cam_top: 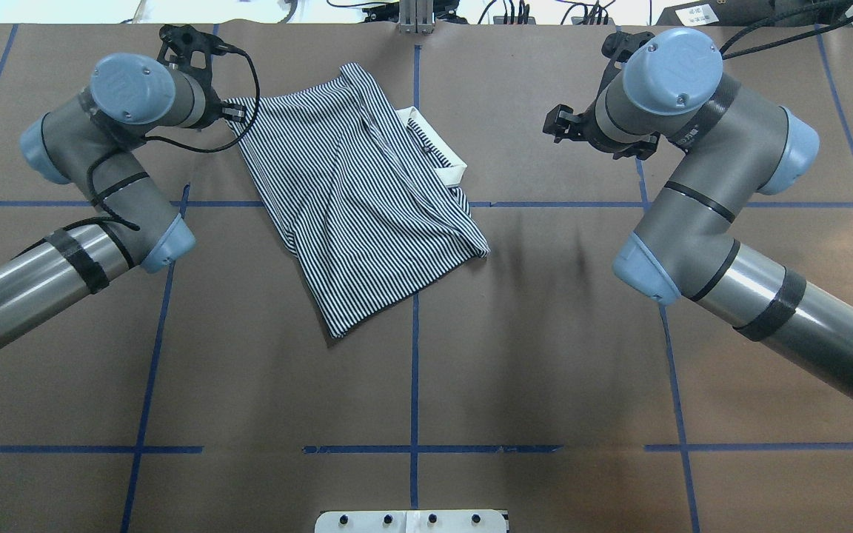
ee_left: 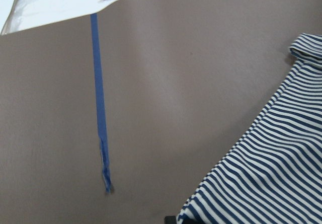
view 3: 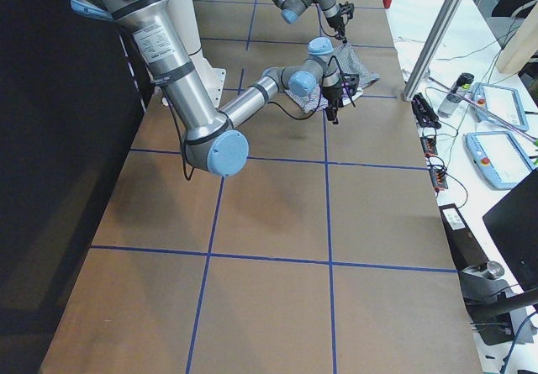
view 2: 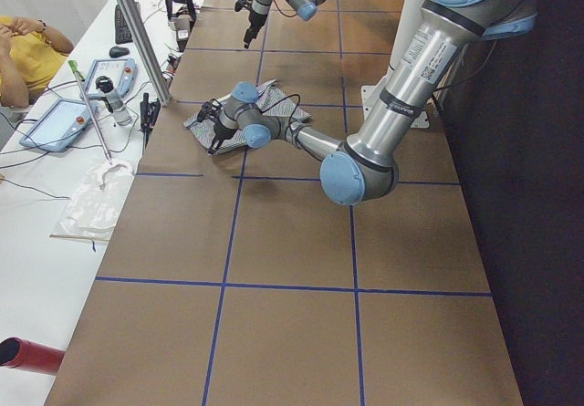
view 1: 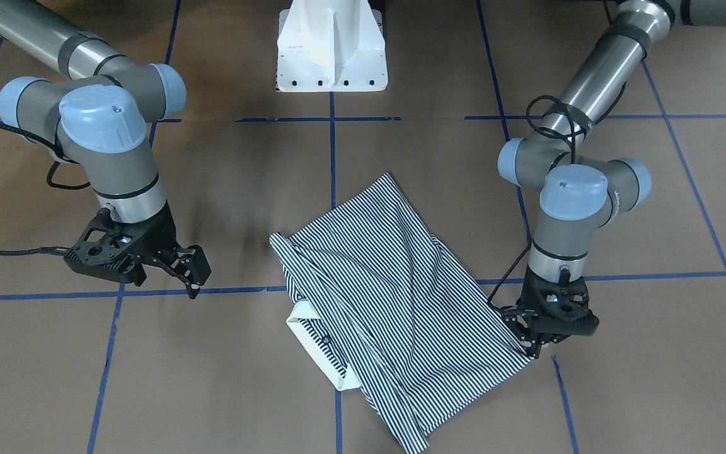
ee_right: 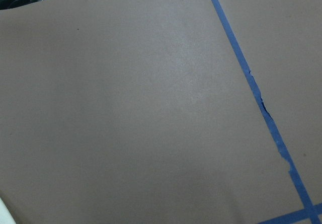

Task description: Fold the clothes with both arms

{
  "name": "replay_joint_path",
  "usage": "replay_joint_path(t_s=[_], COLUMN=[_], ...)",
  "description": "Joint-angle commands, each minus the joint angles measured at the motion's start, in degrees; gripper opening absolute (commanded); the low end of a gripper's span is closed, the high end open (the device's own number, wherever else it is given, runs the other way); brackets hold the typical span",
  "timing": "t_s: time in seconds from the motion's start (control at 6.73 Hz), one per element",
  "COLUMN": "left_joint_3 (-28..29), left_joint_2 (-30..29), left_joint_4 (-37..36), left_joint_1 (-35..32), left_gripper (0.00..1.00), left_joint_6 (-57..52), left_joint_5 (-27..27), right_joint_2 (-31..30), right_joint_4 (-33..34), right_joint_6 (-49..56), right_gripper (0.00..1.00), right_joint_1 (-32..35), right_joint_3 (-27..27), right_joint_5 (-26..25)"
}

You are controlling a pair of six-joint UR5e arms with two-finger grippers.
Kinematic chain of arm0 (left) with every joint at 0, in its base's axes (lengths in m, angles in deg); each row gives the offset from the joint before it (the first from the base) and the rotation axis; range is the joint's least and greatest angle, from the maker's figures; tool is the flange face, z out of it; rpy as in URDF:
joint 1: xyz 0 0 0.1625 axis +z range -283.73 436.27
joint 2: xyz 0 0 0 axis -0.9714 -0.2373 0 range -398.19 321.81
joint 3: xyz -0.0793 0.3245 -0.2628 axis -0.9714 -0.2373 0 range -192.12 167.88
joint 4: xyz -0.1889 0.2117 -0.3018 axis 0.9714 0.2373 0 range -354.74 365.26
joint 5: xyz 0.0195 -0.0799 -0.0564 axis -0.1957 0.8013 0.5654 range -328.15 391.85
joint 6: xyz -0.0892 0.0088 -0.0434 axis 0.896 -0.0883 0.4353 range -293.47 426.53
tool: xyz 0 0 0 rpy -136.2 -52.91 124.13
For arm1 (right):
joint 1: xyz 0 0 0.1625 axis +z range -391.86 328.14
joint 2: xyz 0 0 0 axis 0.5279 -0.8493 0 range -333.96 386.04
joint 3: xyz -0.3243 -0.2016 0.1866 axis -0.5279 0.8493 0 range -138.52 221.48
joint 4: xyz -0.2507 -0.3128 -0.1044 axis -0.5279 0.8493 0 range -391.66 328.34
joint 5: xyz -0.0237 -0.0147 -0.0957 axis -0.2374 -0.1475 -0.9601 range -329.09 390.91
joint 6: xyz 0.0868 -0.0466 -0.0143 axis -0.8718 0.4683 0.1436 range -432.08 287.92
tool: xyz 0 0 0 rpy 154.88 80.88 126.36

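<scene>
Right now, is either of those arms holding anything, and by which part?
The left end effector pinches the striped polo shirt by its corner nearest that arm. The right end effector hangs clear, holding nothing.

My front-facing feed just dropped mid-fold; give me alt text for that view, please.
A striped shirt lies rumpled in the middle of the table, its collar toward the left. The left arm's tool, on the view's right, pinches its corner; the right arm's tool hangs apart over bare table.
</scene>
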Motion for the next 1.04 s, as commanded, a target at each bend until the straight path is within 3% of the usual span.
replay_joint_path(t_s=[0.0, 0.15, 0.3, 0.45, 0.74, 0.89], left_joint_3=[8.0, 7.9, 6.9, 5.4, 1.0, 1.0], left_joint_2=[-3.2, -2.6, -1.1, -0.2, 2.0, 2.0], left_joint_4=[5.5, 6.4, 8.5, 9.1, 9.9, 9.9], left_joint_1=[-1.8, -3.3, -4.4, -6.1, -6.2, -6.2], left_gripper=[0.00, 0.82, 1.00, 1.00, 1.00, 1.00], left_joint_6=[-4.7, -8.2, -9.0, -10.4, -9.6, -9.5], left_joint_5=[0.1, 0.9, 3.8, 10.3, 11.4, 11.4], right_joint_2=[0.1, 0.6, 1.2, 3.9, 12.8, 15.1], right_joint_4=[0.0, 0.0, -0.1, 0.0, -3.2, -8.6], right_joint_6=[-1.0, -2.3, -4.2, -9.0, -18.4, -23.9], right_gripper=[1.00, 1.00, 1.00, 0.99, 0.87, 0.77], right_joint_1=[-0.1, -0.8, -1.8, -2.9, -6.5, -8.8], right_joint_3=[-0.2, 0.3, 0.6, 2.3, 13.2, 19.2], right_joint_5=[0.0, 0.0, -0.1, -1.8, -7.4, -11.5])
